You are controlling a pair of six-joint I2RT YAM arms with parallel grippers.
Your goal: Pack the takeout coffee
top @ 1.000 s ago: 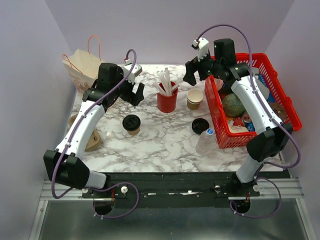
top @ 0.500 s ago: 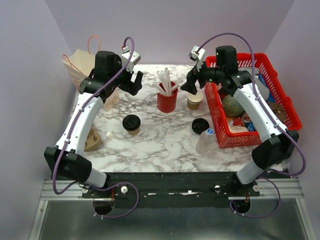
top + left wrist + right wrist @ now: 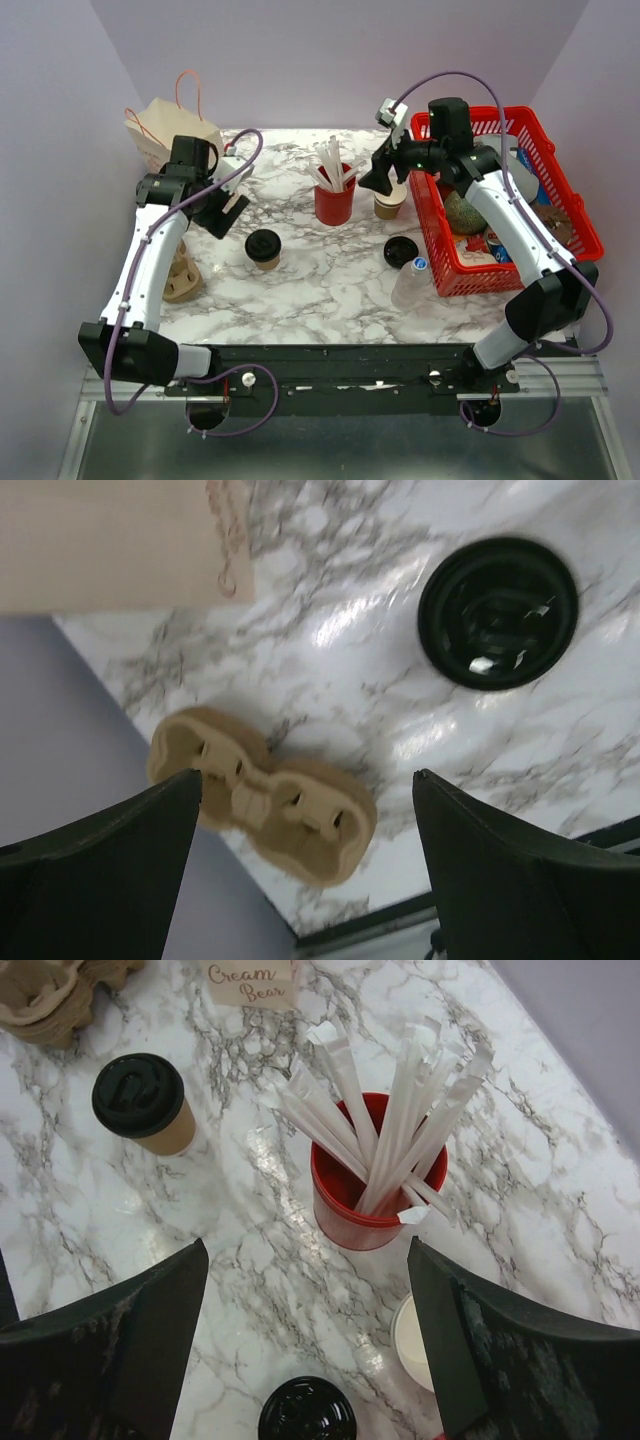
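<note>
The takeout coffee, a small tan cup with a black lid, stands left of the table's middle. It shows in the left wrist view and the right wrist view. My left gripper is open and empty, up and to the left of the coffee, above the table by the paper bag; its jaws frame the cup carrier. My right gripper is open and empty, hovering over the lidless tan cup.
A red cup of wrapped straws stands mid-back. A loose black lid and a clear bottle lie by the red basket on the right. The cardboard cup carrier lies at the left edge.
My left gripper has swung left and toward the near side, away from the red cup, to beside the paper bag. My right gripper has dropped slightly toward the lidless cup.
</note>
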